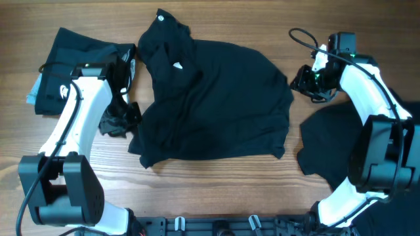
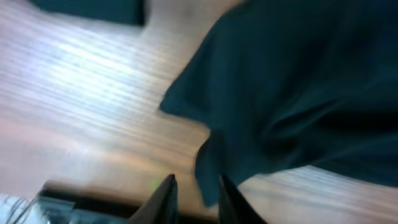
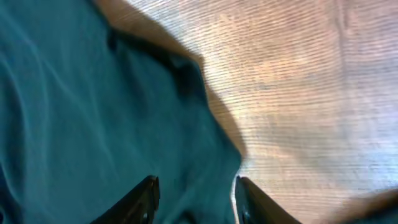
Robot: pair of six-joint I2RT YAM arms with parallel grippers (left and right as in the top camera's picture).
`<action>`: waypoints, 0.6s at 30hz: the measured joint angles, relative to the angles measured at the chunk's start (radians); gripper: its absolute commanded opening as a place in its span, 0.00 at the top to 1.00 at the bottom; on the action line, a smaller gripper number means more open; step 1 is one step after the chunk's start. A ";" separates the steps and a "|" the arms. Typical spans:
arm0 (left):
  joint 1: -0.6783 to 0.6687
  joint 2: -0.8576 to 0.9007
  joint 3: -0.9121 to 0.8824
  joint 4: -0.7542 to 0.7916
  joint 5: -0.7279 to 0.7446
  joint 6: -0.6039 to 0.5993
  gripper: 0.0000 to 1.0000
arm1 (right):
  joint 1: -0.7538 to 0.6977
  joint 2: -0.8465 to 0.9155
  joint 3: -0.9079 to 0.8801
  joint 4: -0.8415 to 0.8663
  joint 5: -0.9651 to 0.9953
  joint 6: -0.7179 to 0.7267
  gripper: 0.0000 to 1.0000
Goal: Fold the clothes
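Observation:
A large black garment point(image 1: 216, 98) lies spread and partly folded over in the middle of the wooden table, a small white logo point(image 1: 178, 65) near its top. My left gripper point(image 1: 118, 121) sits at its left edge. In the left wrist view the garment point(image 2: 298, 93) fills the right side, and a corner hangs loose beside the right finger of the narrowly open left gripper point(image 2: 196, 180). My right gripper point(image 1: 305, 82) is at the garment's upper right edge. It stands open point(image 3: 196, 180) over the cloth's edge point(image 3: 93, 112), gripping nothing.
A folded black garment point(image 1: 72, 62) with white print lies at the far left, a pale blue item point(image 1: 33, 92) beside it. Another black garment point(image 1: 328, 144) lies at the right under the right arm. A black cable point(image 1: 305, 36) loops near the right wrist.

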 measured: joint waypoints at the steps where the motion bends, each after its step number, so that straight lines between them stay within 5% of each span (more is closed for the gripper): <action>1: 0.000 0.000 -0.001 0.061 0.045 0.020 0.80 | 0.002 0.014 0.000 0.044 0.000 0.004 0.55; 7: -0.079 -0.001 -0.002 0.256 0.237 0.113 0.81 | 0.002 0.138 0.000 0.228 -0.007 0.016 0.61; 14: -0.187 0.000 -0.051 0.351 0.249 0.130 0.81 | 0.008 0.171 0.000 0.294 -0.084 0.020 0.62; 18: -0.189 0.002 -0.163 0.434 0.242 0.126 0.81 | 0.032 0.172 0.000 0.307 -0.090 0.026 0.75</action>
